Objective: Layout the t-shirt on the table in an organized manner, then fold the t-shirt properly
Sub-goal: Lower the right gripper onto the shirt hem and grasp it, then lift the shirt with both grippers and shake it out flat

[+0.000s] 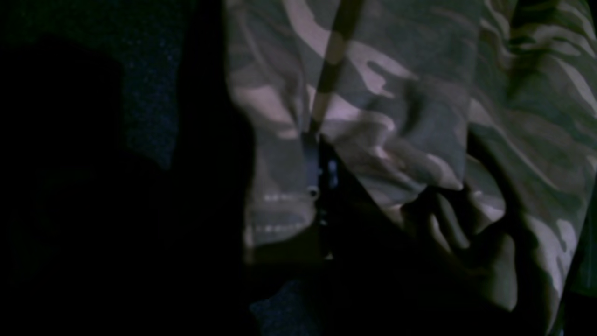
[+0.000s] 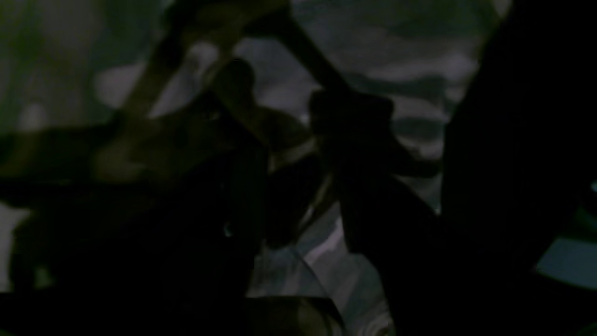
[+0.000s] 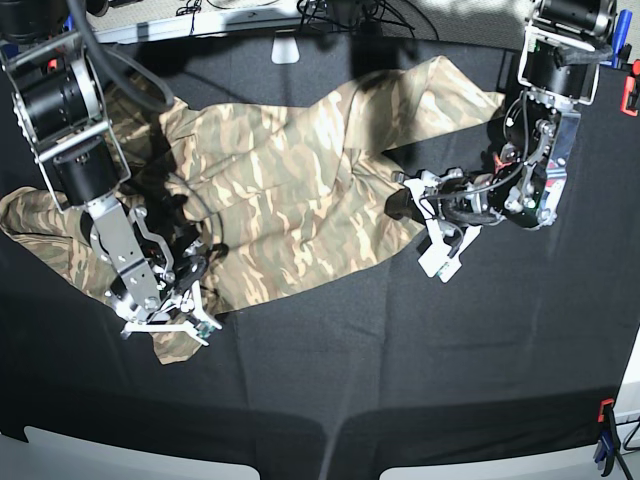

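Both wrist views are dim, and much is lost in them. In the left wrist view the left hand [image 1: 322,196] shows only as a dark strip with a few glints; its fingers are closed on a fold of the t-shirt [image 1: 373,93], and the camouflage cloth rises away from the pinch and fills the frame to its right. The right wrist view is darker still: the right hand [image 2: 289,186] is a blurred silhouette pressed against pale and olive patches of shirt, and I cannot tell whether its fingers have cloth between them or how wide they stand. From the base view the shirt lies crumpled and spread on the black bench [image 3: 400,360], stretching between the two hands. A red clamp [image 3: 630,95] sits at the bench edge beyond the left arm, and cables [image 3: 340,12] trail past the far edge.
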`<state>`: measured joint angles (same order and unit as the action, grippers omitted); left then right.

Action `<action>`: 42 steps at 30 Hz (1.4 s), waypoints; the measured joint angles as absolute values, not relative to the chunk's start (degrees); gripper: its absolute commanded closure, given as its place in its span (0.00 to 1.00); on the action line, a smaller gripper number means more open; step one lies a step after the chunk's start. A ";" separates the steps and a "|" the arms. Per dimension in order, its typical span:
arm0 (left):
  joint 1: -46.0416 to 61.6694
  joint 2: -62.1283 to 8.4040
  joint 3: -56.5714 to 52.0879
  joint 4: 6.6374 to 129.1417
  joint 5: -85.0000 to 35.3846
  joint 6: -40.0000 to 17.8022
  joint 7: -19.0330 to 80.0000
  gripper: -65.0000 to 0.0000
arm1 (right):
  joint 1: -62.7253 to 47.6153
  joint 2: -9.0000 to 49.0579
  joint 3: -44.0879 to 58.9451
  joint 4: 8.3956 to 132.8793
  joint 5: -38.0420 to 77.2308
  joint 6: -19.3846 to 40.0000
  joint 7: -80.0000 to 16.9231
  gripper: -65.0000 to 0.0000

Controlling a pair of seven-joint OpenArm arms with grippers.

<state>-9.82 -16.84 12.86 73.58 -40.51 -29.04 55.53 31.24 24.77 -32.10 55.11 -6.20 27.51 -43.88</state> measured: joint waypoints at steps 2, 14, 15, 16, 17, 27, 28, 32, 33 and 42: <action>-9.82 -16.84 12.86 73.58 -40.51 -29.04 55.53 1.00 | 31.24 24.80 -32.10 55.11 -6.42 27.14 -44.38 0.74; -9.82 -16.84 12.86 73.58 -40.51 -29.04 55.53 1.00 | 30.98 24.77 -32.10 55.07 -8.12 25.10 -44.56 1.00; -9.82 -16.84 12.86 73.58 -40.51 -29.04 55.53 1.00 | 31.09 24.77 -32.10 55.07 -8.73 24.34 -44.56 1.00; -9.82 -16.84 12.86 73.58 -40.51 -29.04 55.53 1.00 | 31.16 24.80 -32.10 55.07 -9.26 23.90 -44.53 1.00; -9.82 -16.84 12.86 73.58 -40.51 -29.04 55.53 1.00 | 31.31 24.80 -32.10 55.07 -9.76 23.38 -44.56 1.00; -12.93 -16.82 13.13 73.43 -33.91 -29.10 52.36 1.00 | 33.71 24.91 -32.10 55.18 -10.48 11.94 -44.64 1.00; -14.00 -16.88 13.13 73.43 -33.58 -29.02 52.36 1.00 | 34.28 24.93 -32.10 55.18 -10.52 10.02 -44.69 1.00; -18.15 -16.97 13.13 73.43 -33.19 -29.02 51.33 1.00 | 37.43 24.88 -32.05 55.18 -10.33 4.67 -44.82 1.00; -18.92 -16.95 13.13 73.43 -31.79 -29.21 49.98 1.00 | 38.33 24.88 -32.05 55.18 -10.50 3.64 -44.82 1.00; -23.92 -16.97 13.13 73.34 -12.73 -25.56 40.16 1.00 | 47.35 25.08 -32.01 55.18 -6.15 1.65 -45.10 1.00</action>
